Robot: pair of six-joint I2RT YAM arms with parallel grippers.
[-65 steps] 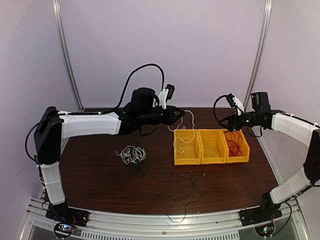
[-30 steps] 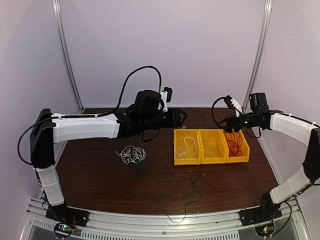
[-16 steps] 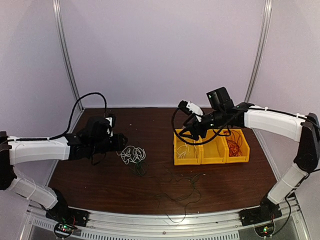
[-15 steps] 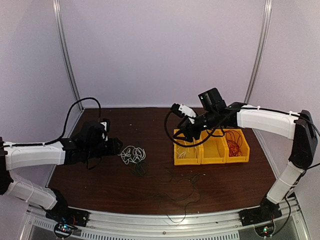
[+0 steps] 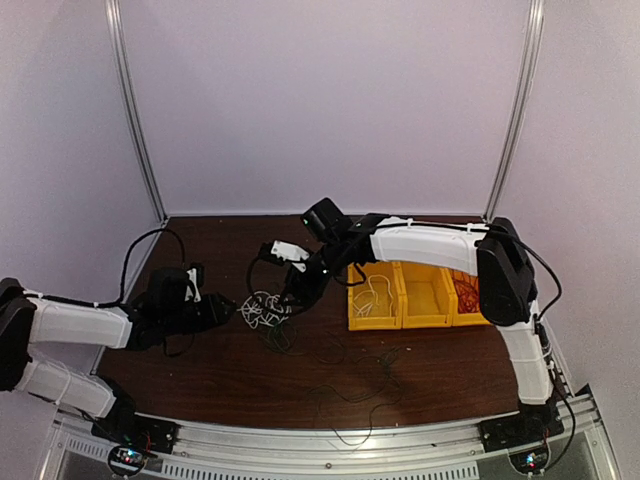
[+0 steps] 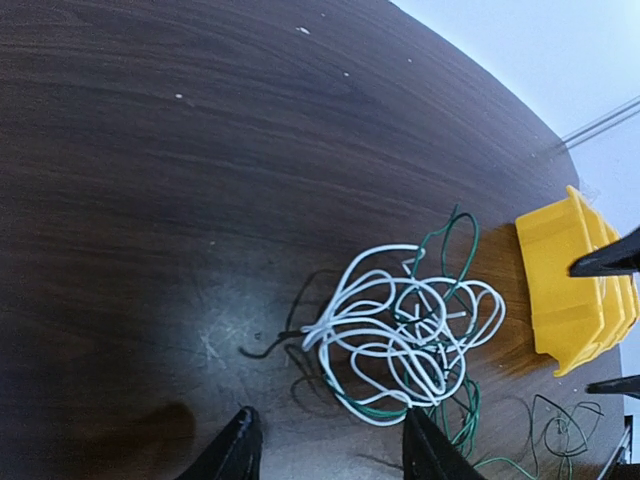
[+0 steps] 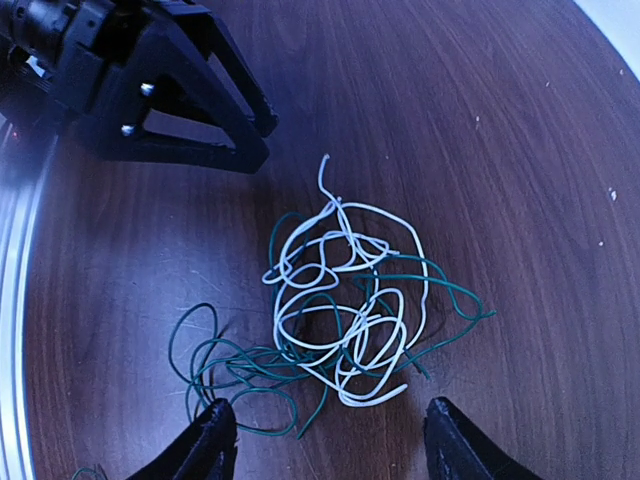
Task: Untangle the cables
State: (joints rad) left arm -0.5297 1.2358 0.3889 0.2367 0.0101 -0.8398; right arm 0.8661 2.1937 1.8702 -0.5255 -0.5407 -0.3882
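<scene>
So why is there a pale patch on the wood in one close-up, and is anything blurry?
Left wrist view: that patch is light reflecting off the table, left of the sharp white cables. Right wrist view: no glare, soft shadows under the cables; the left gripper looks slightly soft. Top view: even light; thin dark cables barely resolve.
</scene>
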